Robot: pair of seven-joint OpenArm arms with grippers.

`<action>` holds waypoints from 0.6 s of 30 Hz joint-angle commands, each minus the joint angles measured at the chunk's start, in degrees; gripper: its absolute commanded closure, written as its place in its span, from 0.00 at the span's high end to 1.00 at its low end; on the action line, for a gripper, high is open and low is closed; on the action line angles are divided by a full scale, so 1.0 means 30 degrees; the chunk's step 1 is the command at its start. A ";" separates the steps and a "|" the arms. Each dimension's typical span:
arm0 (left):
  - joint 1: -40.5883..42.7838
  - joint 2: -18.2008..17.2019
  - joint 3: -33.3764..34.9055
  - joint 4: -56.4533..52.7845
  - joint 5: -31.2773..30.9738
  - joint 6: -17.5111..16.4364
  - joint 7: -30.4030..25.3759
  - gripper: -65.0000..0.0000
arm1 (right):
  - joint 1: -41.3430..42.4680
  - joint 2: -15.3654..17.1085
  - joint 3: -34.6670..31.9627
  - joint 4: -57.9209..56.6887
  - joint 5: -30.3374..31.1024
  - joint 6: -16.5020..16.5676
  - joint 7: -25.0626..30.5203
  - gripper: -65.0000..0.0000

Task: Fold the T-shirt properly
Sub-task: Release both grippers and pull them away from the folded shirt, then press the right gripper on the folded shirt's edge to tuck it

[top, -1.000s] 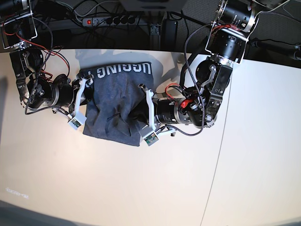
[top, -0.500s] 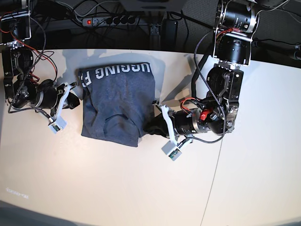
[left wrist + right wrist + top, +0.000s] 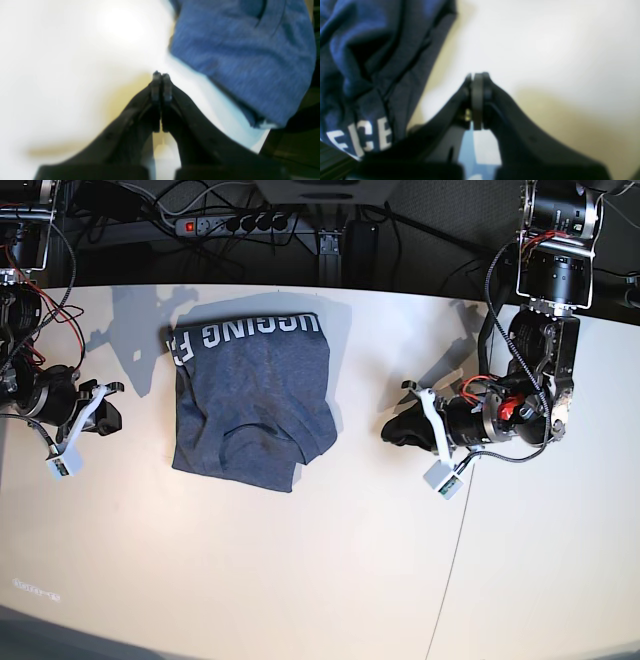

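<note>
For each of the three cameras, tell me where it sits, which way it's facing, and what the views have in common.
Base: overhead, looking down on the table, the folded T-shirt and both arms.
Left wrist: behind the shut left gripper, facing the tabletop, the T-shirt at upper right.
Right wrist: behind the shut right gripper, facing the tabletop, the T-shirt's white lettering at lower left.
Shared: all three show the T-shirt and the pale table; neither gripper touches the cloth.

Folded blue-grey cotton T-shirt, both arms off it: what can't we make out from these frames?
- Full white lettering on the heathered blue-grey cotton T-shirt: base view shows only one row at the far edge, its left end curling over the fold; right wrist view cuts it off at the frame edge.
- Layers beneath the top: hidden by the shirt itself.
- Fabric detail: both wrist views are blurred.
- Left gripper and right gripper pads: blurred, pressed together.
</note>
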 commanded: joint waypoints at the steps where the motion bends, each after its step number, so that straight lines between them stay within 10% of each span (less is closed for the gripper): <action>1: -0.0138 -0.0408 -0.0299 0.0277 -0.0554 0.0105 -0.0262 0.00 | 0.0051 0.0364 0.0306 0.0211 0.0248 -0.0007 0.0226 0.00; 18: 0.2448 -0.1537 -0.4204 0.0291 -0.3060 0.0105 0.1100 0.00 | -0.0670 0.0277 0.0466 0.2980 0.5493 0.0998 -0.1129 0.00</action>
